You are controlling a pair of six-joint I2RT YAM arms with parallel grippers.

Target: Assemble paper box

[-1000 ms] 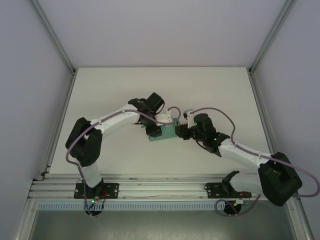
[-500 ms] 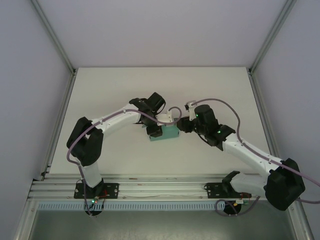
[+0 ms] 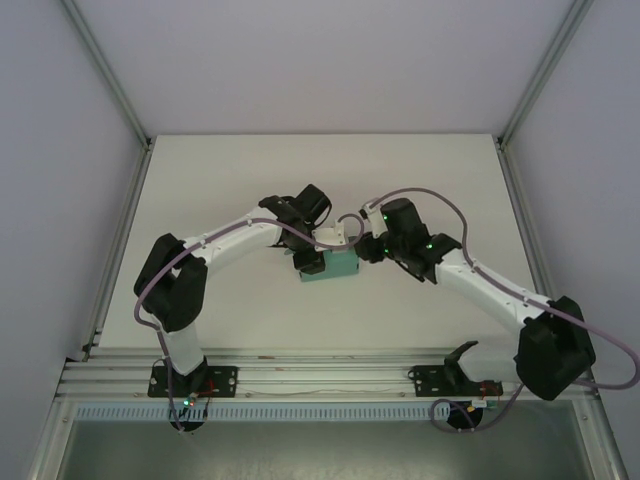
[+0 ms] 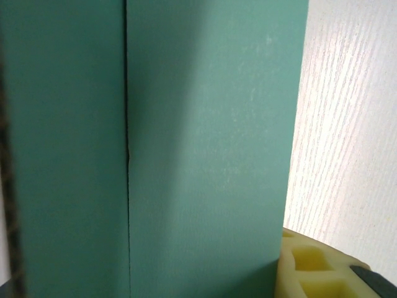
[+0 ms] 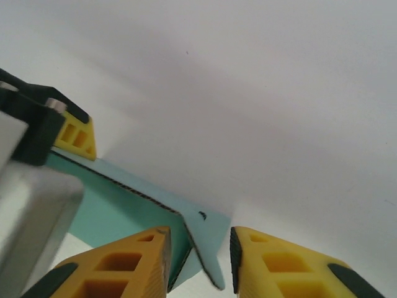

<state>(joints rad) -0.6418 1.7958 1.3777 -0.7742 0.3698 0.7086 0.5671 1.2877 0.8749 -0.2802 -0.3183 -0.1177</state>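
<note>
Squarely folding the end flap while the body is braced

The paper box (image 3: 335, 268) is seen at the centre of the top view, lying on the white table (image 3: 250, 180) between the two arms. Its left end is covered by the left end effector (image 3: 308, 262), and its right end is approached by the right end effector (image 3: 364, 250).

The step in hand is judged to be the folding or tucking of the flap (image 5: 208, 248) at the right end. To be done well, the flap should be pushed along its crease rather than at a corner, so that the thin card is bent cleanly and not buckled. The body should be braced firmly on the left, since a light box is likely to slide on the smooth table if pushed from one side alone. The push should be made slowly and square to the end face.

In the right wrist view, the yellow fingers (image 5: 124, 268) of the right end effector are set apart at the bottom of the frame. The flap edge stands between them and is not pinched, so nothing is gripped. In the left wrist view, teal card is spread over most of the frame, and a yellow finger (image 4: 310, 268) at the lower right is seen against its edge. The left end effector is judged to be clamped on the paper box, though its second finger is not clearly shown.
</note>
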